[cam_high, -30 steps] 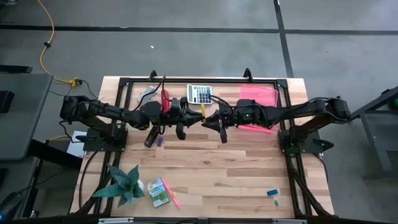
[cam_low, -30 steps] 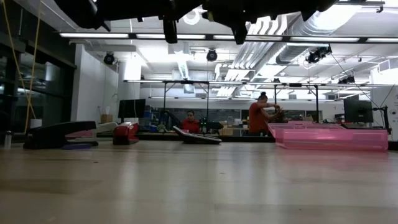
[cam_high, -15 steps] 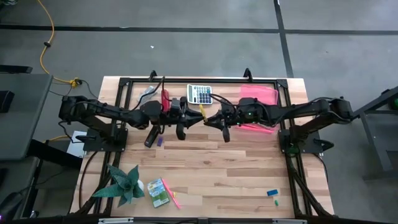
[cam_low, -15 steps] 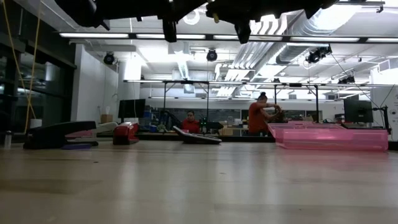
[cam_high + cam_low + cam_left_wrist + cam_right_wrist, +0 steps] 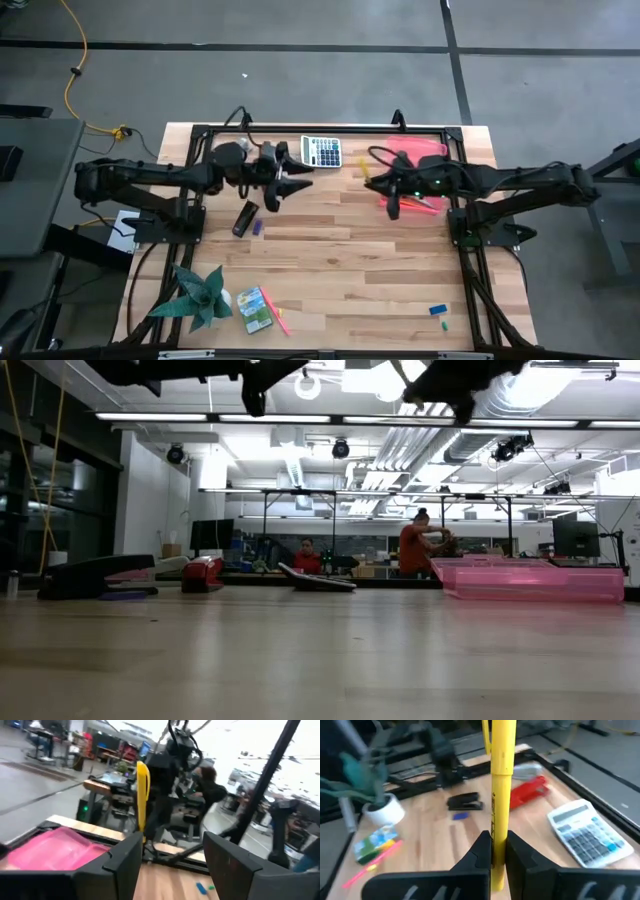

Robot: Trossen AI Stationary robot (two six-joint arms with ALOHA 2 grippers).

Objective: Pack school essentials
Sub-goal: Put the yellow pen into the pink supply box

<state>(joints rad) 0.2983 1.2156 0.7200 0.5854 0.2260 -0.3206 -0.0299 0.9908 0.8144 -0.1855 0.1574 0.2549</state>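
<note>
A yellow stick (image 5: 499, 765) hangs above the table's far middle, and my right gripper (image 5: 374, 180) is shut on it just left of the pink box (image 5: 416, 156). The left wrist view shows the stick (image 5: 142, 800) upright ahead of my left gripper (image 5: 172, 855). That gripper (image 5: 296, 186) is open and holds nothing, left of the calculator (image 5: 321, 151). The green-yellow crayon box (image 5: 255, 308) and a pink stick (image 5: 281, 321) lie flat at the near left. A tiny blue eraser (image 5: 438, 310) lies at the near right. My right gripper pinches the yellow stick between its two fingers (image 5: 481, 852), at a spot (image 5: 496, 827) near one end, so most of its length sticks out beyond them. The fingers reach in about level from the table's right and lie across the stick, which is lifted clear of the table.
A black stapler (image 5: 244, 217) and a small purple piece (image 5: 257, 227) lie left of centre, with the red stapler (image 5: 532, 790) beyond them. A potted plant (image 5: 200, 298) stands at the near left corner. People stand in the room behind (image 5: 412, 548).
The two grippers met over the far middle with the yellow stick between them. My right gripper has shut on the stick and my left has opened and let go. The left has drawn back toward the table's left edge. The right has carried the stick toward the pink box.
</note>
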